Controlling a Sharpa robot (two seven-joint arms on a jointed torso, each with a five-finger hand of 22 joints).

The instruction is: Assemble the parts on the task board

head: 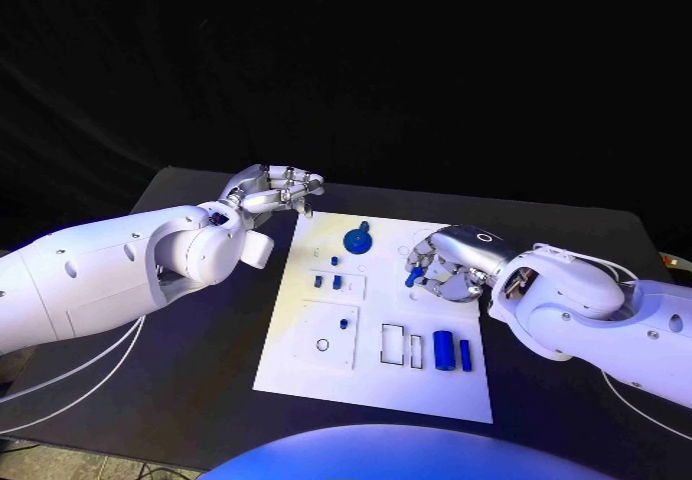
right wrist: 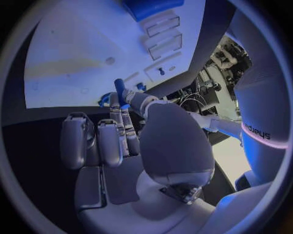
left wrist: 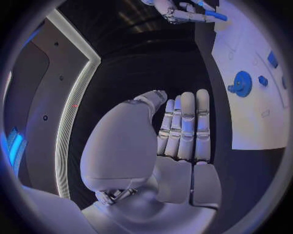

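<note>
The white task board (head: 378, 375) lies in the middle of the black table. On it are a blue gear (head: 356, 240), two short blue pieces (head: 327, 282), a small peg (head: 343, 323) and two blue blocks (head: 453, 352) beside empty slots (head: 392, 343). My right hand (head: 450, 265) hovers over the board's right side and pinches a blue peg (head: 414, 275) between thumb and a finger; the right wrist view shows the peg (right wrist: 120, 91) at the fingertips (right wrist: 136, 100). My left hand (head: 274, 190) stays off the board's far left corner, its fingers (left wrist: 186, 129) straight, side by side, holding nothing.
Bare black table (head: 173, 330) surrounds the board on every side. The left wrist view shows the gear (left wrist: 242, 84) on the board (left wrist: 253, 124) and my right hand (left wrist: 180, 12) with the peg further off. White cables (head: 87, 370) trail under my left arm.
</note>
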